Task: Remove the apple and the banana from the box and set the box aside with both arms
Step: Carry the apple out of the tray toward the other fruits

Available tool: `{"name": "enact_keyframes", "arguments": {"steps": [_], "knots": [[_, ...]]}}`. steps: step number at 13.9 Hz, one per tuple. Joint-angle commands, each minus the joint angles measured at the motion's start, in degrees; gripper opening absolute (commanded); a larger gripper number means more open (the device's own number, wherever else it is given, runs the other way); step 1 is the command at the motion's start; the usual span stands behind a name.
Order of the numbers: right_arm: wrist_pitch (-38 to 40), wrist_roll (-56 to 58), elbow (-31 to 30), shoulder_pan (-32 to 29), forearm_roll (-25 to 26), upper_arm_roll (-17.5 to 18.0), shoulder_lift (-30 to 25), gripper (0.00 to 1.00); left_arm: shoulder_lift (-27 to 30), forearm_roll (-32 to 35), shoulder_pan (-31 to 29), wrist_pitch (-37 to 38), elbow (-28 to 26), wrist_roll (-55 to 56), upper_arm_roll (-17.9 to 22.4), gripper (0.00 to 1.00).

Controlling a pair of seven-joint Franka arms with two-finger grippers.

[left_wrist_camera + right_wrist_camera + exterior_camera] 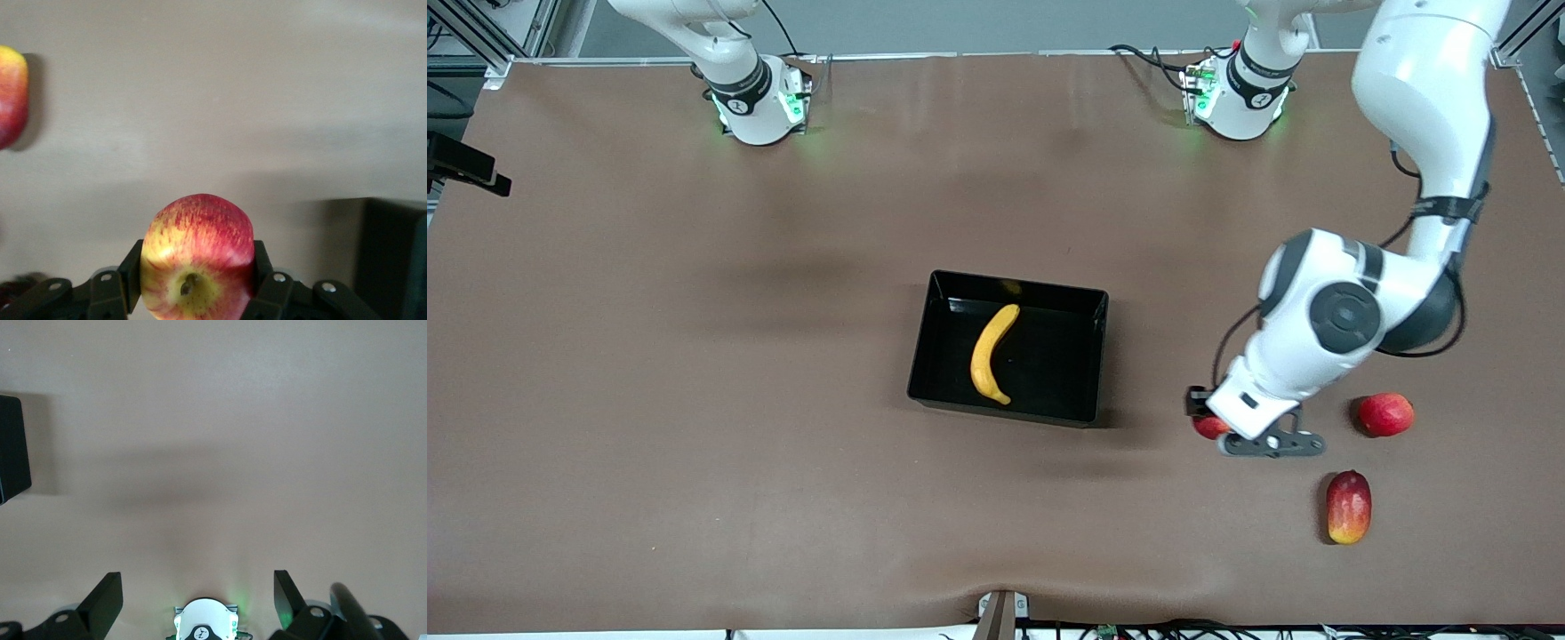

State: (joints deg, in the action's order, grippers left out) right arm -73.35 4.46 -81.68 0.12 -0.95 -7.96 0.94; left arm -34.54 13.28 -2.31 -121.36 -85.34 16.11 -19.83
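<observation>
Left hand (197, 293) pinching apple (197, 257) over bare table beside box (1009, 348); right hand (198, 597) spread, waiting.

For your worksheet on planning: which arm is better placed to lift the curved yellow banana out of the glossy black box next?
Right, probably. The right pincer is open and empty, while the left pincer grips the small red-yellow apple. The curved yellow banana lies in the glossy black box.

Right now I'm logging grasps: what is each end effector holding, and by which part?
Left end effector grips the apple by its sides; right end effector holds nothing.
</observation>
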Motion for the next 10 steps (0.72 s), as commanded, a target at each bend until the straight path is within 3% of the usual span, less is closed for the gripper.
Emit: {"name": "enact_keyframes", "arguments": {"steps": [1, 5, 10], "knots": [[0.66, -0.24, 1.09, 1.89, 0.51, 0.49, 0.47, 1.00, -1.92, 0.78, -4.18, 0.16, -1.31, -6.69, -0.65, 0.00], [0.84, -0.24, 1.09, 1.90, 0.42, 0.40, 0.47, 1.00, -2.72, 1.66, -6.48, -2.73, -6.49, -8.73, -0.47, 0.00], [1.28, -0.15, 1.00, 1.55, 0.42, 0.40, 0.56, 1.00, -4.03, 7.90, -8.06, -9.42, -11.69, -7.68, -0.12, 0.00]]}}
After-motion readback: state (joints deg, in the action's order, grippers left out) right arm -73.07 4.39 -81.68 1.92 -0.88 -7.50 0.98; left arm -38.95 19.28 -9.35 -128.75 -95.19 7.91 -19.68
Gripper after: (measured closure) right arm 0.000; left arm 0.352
